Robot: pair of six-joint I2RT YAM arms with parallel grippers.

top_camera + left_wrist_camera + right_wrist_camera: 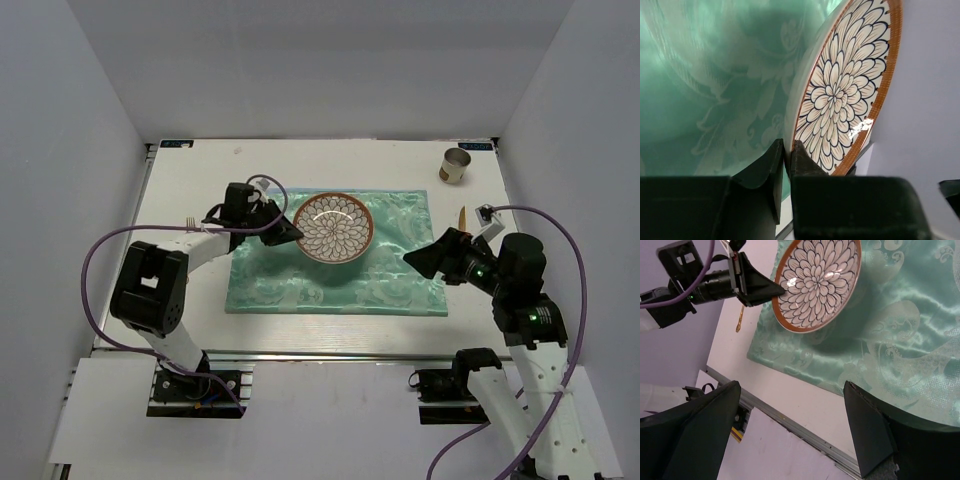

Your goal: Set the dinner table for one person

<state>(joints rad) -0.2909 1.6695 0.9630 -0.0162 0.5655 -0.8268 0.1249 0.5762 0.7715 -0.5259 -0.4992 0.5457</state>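
A plate (333, 228) with a dark petal pattern and an orange rim is over the middle of the shiny green cloth (395, 270), which lies on the white dinner table (190, 180). My left gripper (291, 232) is shut on the plate's left rim. In the left wrist view the rim is pinched between the two fingers (802, 157), with the plate (840, 95) tilted above the cloth (715, 75). My right gripper (412, 258) is open and empty over the cloth's right part, apart from the plate (815, 282). Its gripper (790, 435) shows the table's front rail (790, 422) between the jaws.
A small metal cup (455, 166) stands at the back right. A wooden-handled utensil (463, 216) lies just right of the cloth. A thin gold utensil (740, 320) lies left of the cloth, partly under my left arm. Grey walls enclose three sides.
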